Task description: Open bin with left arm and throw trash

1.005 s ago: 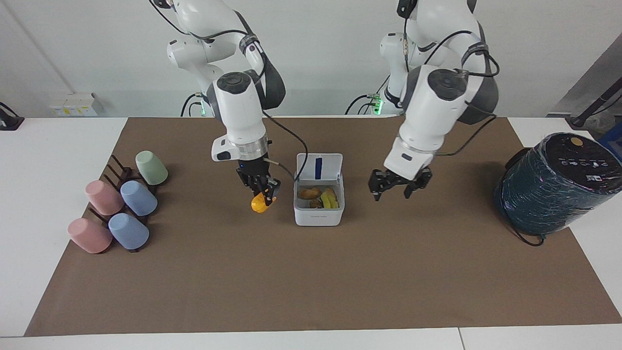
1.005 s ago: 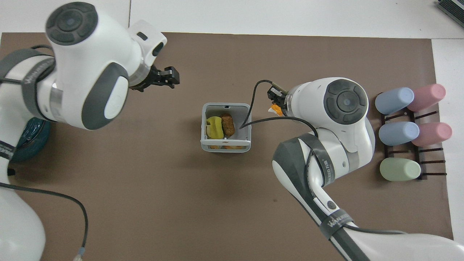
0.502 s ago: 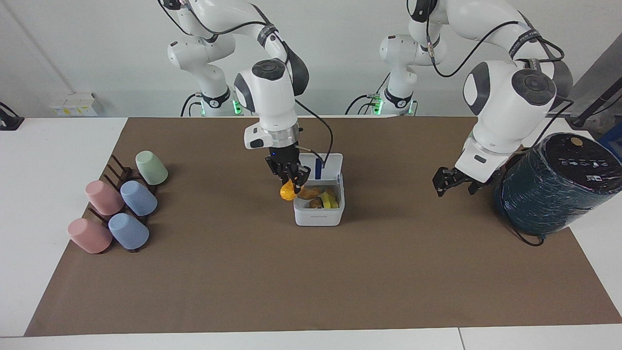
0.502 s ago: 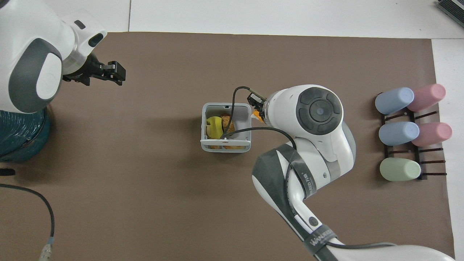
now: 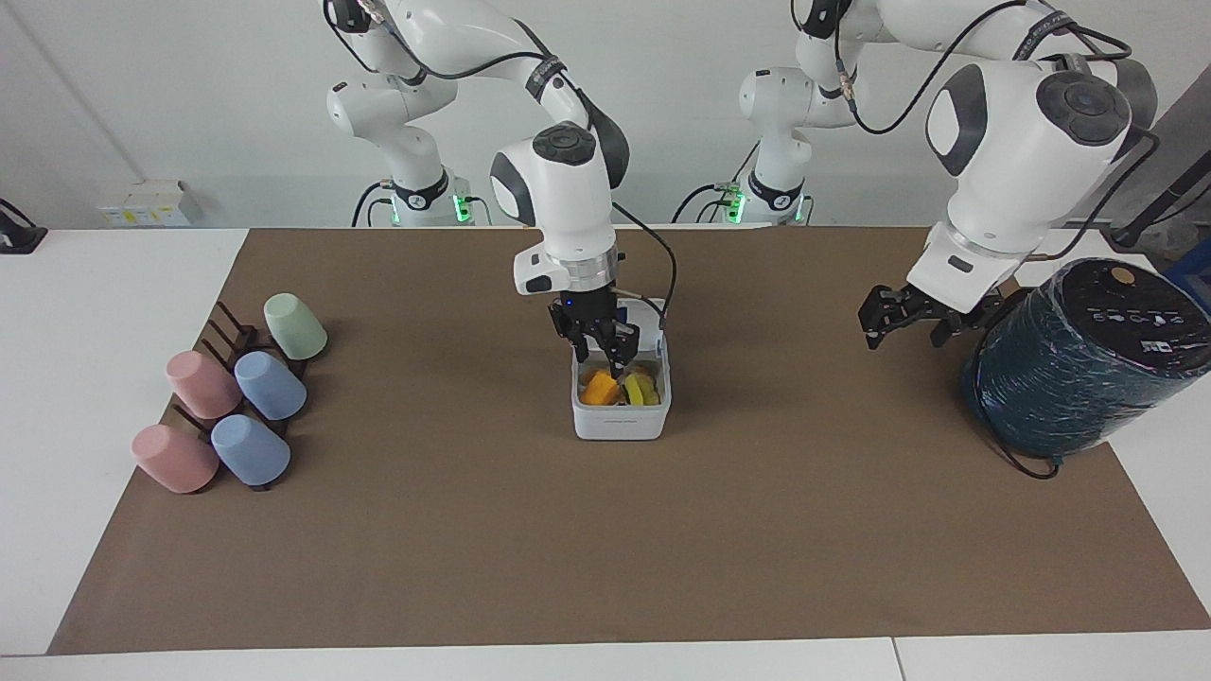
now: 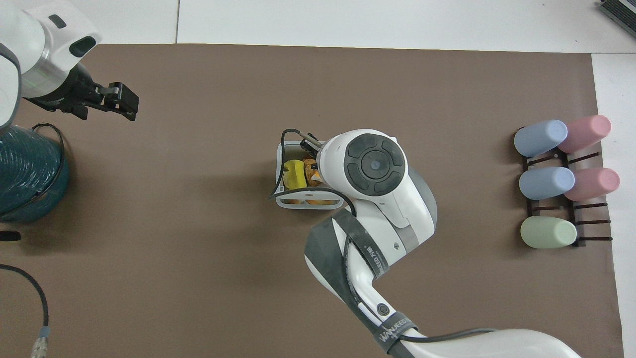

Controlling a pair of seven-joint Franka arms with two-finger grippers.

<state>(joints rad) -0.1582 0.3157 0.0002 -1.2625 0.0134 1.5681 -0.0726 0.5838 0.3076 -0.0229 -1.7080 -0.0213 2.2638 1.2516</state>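
The big dark teal cylinder (image 5: 1079, 364) dwarfs everything at the left arm's end of the table, and the left gripper (image 5: 910, 320) hangs in the air just beside it, its fingers spread and empty — that arm is waiting. At the right arm's end, pastel cups (image 5: 232, 407) lie on a dark rack.

The bin (image 5: 621, 416) sits mid-mat with its lid up. It looks light, thin plastic, likely to skid if nudged sideways, so anything done to it should press downward, not across.

The right gripper (image 5: 605, 355) is down over the bin's mouth, directly above the orange wedge (image 5: 599, 389), which lies in the bin beside the brown piece. Those fingers are opening to let go of the wedge.

The scraps look small, light and a bit rubbery — best pinched across the thick middle, gently, since a rounded wedge could squirt out.
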